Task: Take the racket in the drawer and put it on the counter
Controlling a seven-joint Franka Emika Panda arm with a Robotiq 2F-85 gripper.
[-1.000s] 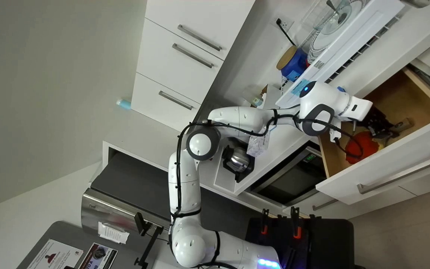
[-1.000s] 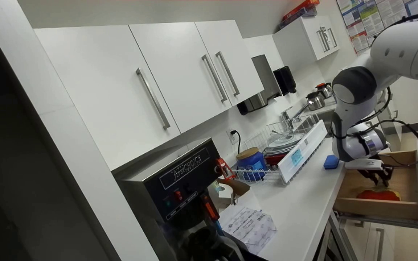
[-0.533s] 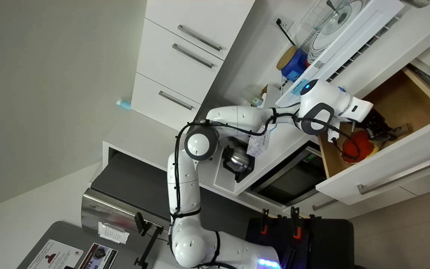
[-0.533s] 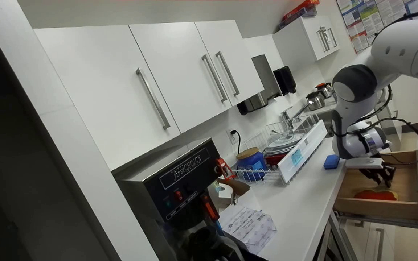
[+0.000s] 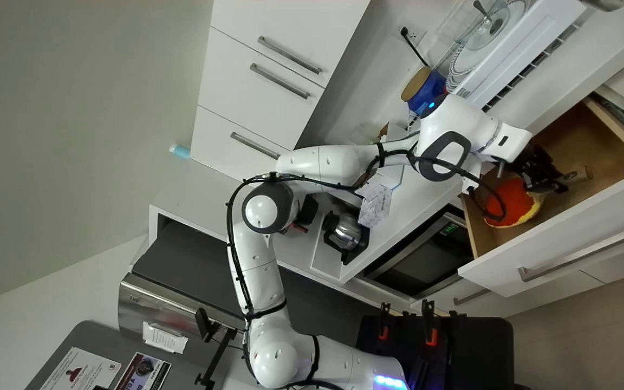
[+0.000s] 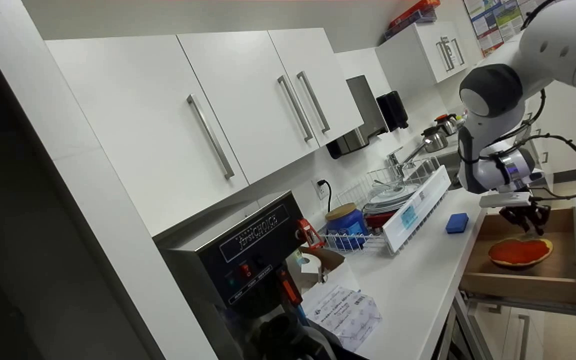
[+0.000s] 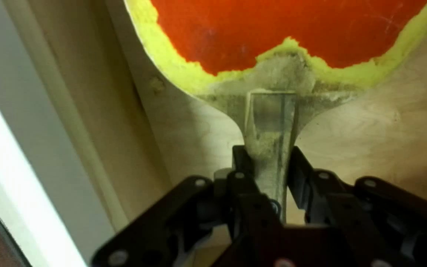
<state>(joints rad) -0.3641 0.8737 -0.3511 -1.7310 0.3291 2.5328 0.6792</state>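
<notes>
The racket, with its red face, yellow-edged rim and pale handle, shows in both exterior views and fills the top of the wrist view. My gripper is shut on its handle, one finger on each side. In an exterior view the gripper is over the open drawer, and the racket hangs face up above the drawer floor, inside or just above its walls. The drawer wall also shows in the wrist view. The white counter lies beside the drawer.
A blue sponge sits on the counter near the drawer. A dish rack with a white panel and plates, a blue jar, a paper-wrapped packet and a coffee machine stand along it.
My gripper has risen with the racket in it, lifting it off the drawer floor. More of the red face and yellow edge shows now.
</notes>
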